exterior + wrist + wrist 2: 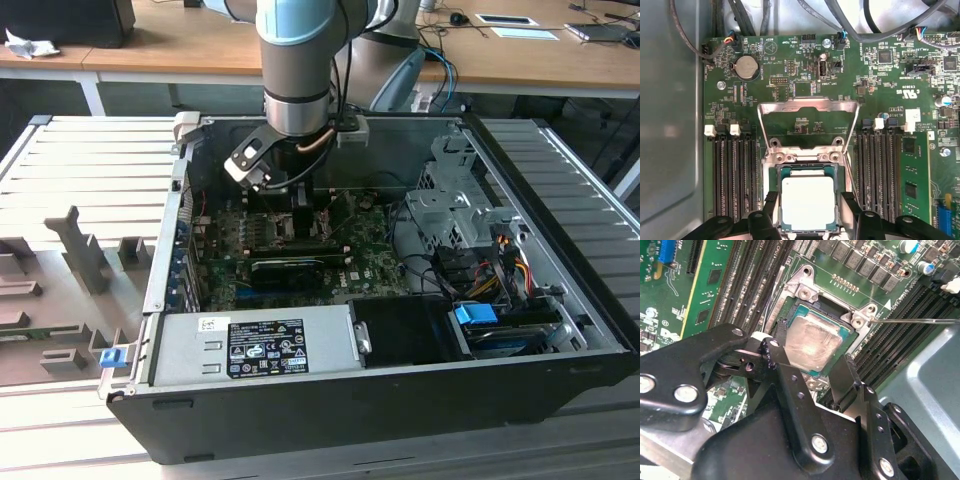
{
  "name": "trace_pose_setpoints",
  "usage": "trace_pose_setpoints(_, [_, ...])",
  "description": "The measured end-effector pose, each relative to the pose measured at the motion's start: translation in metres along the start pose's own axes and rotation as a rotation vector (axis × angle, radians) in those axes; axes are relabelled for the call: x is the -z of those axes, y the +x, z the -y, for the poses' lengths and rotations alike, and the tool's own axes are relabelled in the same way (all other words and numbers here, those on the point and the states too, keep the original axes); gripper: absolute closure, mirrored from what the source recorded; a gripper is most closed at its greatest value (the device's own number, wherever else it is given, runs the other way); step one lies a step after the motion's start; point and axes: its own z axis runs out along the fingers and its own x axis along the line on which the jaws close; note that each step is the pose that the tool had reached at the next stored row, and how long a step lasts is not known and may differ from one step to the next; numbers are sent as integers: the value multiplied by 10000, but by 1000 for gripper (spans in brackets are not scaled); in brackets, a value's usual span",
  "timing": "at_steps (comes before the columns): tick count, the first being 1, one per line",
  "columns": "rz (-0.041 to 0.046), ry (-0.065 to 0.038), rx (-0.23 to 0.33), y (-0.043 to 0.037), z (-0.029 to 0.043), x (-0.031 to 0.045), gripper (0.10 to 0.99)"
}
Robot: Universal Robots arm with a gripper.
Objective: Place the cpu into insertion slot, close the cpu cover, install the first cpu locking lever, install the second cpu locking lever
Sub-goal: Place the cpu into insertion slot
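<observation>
The hand (807,355) is wide open around the cpu (807,202) in the insertion slot (807,156); level, square seating is probably mattering most while the cpu cover (807,104) is standing open.

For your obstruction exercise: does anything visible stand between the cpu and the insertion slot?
Nothing visible does. The cpu cover is swung open, clear of the insertion slot, and the cpu lies within the slot's rim, by the gripper.
</observation>
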Motion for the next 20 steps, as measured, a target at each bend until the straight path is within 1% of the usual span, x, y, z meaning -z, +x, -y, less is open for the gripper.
trace_pose_setpoints(2, [3, 29, 2, 0, -4, 23, 482])
trace_pose_setpoints(3, [12, 88, 1, 1, -7, 47, 482])
trace_pose_setpoints(4, [17, 114, 1, 1, -9, 60, 561])
trace_pose_setpoints(5, [18, 132, 0, 1, -10, 67, 561])
trace_pose_setpoints(8, [19, 152, -1, 1, -11, 79, 745])
trace_pose_setpoints(9, [20, 156, 0, 1, -11, 82, 745])
trace_pose_setpoints(10, [20, 159, 0, 1, -12, 85, 808])
trace_pose_setpoints(12, [21, 161, 0, 1, -12, 89, 808])
trace_pose_setpoints(15, [25, 174, 1, 1, -12, 95, 980])
trace_pose_setpoints(18, [24, 203, 1, 1, -15, 109, 980])
trace_pose_setpoints(19, [26, 222, -1, 1, -16, 118, 980])
trace_pose_setpoints(20, [27, 269, 1, 2, -23, 127, 980])
